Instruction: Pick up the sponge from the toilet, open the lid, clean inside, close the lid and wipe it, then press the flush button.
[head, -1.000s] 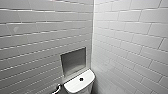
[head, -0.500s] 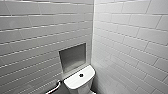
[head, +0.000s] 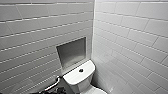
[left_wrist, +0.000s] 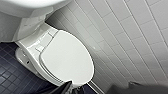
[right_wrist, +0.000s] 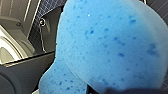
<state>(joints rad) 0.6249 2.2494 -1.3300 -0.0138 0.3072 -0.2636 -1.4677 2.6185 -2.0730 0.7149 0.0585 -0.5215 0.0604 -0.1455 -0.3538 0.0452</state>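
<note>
The white toilet (head: 79, 75) stands in the corner of a tiled room, its tank top carrying the small dark flush button (head: 81, 70). Seen from the left wrist, the oval lid (left_wrist: 67, 60) lies closed and flat on the bowl, with the tank (left_wrist: 27, 10) behind it. My left gripper (left_wrist: 100, 89) hovers over the lid's front end, its dark fingers close together and about shut, holding nothing. The bright blue sponge (right_wrist: 107, 47) looms very close in the right wrist view, with my right gripper shut on it. Part of the toilet (right_wrist: 10, 47) shows beside the sponge.
White tiled walls close in on the toilet from behind and from the right (head: 130, 45). A recessed niche (head: 72, 51) sits in the back wall above the tank. A metal bar (head: 53, 83) runs beside the tank. The floor (left_wrist: 10, 75) is dark blue tile.
The whole head picture has shifted slightly, so the tank sits a little higher in it: the camera moved. The toilet itself has not moved.
</note>
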